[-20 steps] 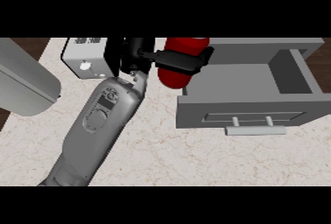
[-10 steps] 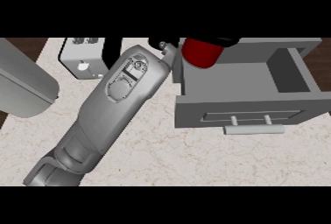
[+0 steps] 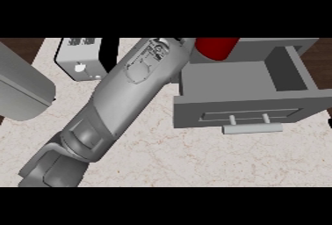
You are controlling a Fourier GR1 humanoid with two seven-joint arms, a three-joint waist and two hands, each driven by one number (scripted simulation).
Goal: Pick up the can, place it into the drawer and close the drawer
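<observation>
The red can [image 3: 217, 47] shows at the view's top edge, over the back left of the open grey drawer [image 3: 250, 113]; its upper part is cut off. My left forearm [image 3: 123, 96] runs up from the lower left to the can. Only a dark sliver of the left hand [image 3: 187, 44] shows beside the can, and the can stays aloft with it. The drawer is pulled out, with its bare floor [image 3: 227, 77] and bar handle [image 3: 253, 128] in sight. At the far left, a grey rounded object is in view.
A small light-grey box appliance [image 3: 81, 59] stands on the counter at the top left, close to my left forearm. The pale marbled counter top [image 3: 194, 158] spreads in front of the drawer. Dark wood shows past the counter at the top corners.
My left arm has carried the can up and to the right, from left of the drawer to over its back part. Most of the hand has passed out of the top of the view.
</observation>
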